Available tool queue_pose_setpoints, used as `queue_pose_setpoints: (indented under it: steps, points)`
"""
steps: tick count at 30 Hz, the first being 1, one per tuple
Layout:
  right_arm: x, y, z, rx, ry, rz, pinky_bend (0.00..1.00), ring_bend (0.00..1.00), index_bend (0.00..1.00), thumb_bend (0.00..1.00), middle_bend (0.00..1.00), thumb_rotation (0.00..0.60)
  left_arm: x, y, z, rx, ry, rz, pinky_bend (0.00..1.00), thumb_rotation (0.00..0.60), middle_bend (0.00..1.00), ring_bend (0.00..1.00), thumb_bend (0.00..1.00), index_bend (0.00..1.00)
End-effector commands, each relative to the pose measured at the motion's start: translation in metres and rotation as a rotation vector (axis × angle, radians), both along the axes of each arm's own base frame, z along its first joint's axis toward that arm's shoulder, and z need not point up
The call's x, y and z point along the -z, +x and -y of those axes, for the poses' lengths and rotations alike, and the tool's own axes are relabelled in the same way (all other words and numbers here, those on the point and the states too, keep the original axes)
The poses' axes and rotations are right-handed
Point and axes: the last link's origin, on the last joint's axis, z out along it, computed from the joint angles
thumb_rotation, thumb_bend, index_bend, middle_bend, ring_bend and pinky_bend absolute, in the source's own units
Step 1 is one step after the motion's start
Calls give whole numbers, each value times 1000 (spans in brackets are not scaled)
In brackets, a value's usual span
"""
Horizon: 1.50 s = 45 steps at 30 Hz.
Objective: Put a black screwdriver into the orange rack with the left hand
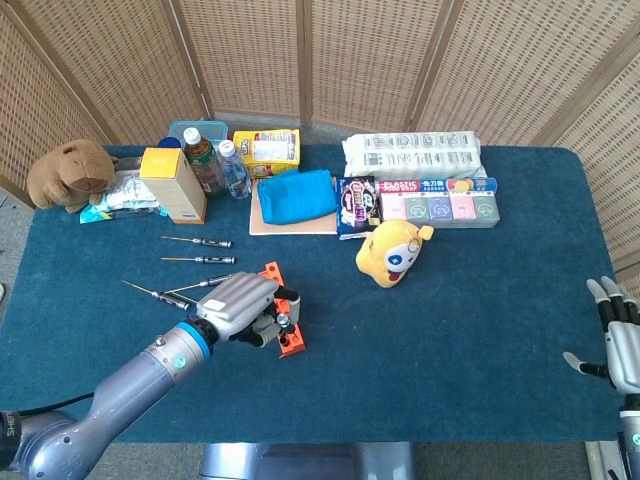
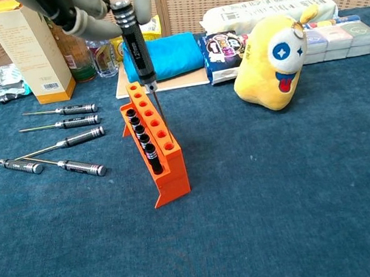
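My left hand (image 1: 238, 303) grips a black screwdriver (image 2: 135, 49) by the top of its handle and holds it nearly upright, tip down. Its thin shaft hangs over the right row of holes in the orange rack (image 2: 170, 176), and I cannot tell whether the tip is inside a hole. Several black handles fill the rack's left row. In the chest view the left hand (image 2: 77, 9) shows only at the top edge. In the head view it hides most of the rack (image 1: 290, 343). My right hand (image 1: 622, 345) rests open at the table's right edge, holding nothing.
Several loose black screwdrivers (image 2: 66, 124) lie left of the rack. A yellow plush toy (image 2: 270, 54) stands to its right. Along the back are a tan box (image 2: 24, 47), bottles (image 1: 210, 160), a blue pouch (image 2: 163, 55), snack packs (image 1: 435, 205) and a brown plush (image 1: 70, 172).
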Motion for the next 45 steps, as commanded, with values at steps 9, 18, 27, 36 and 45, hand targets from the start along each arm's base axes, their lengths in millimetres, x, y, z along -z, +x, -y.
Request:
queue_pose_setpoints:
  steps: [9,18,27,36,45]
  points:
    - [0,-1,0,4,0,1,79,53,0,0,29,600,2,-5,1,-13,-13,-7,1000,600,1000,1000,444,515]
    - [-1,-2,0,8,-2,5,79,53,0,0,29,600,6,-1,1,-11,-8,-9,1000,600,1000,1000,445,515]
    - [-3,-3,0,11,-3,12,79,53,0,0,29,600,10,-1,2,-16,-11,-23,1000,600,1000,1000,444,515]
    - [-3,-3,1,12,-1,17,79,53,0,0,30,600,13,-2,2,-20,-8,-36,1000,600,1000,1000,444,515]
    - [-4,-3,0,13,-5,25,79,53,0,0,29,600,20,-2,4,-17,-11,-50,1000,600,1000,1000,444,514]
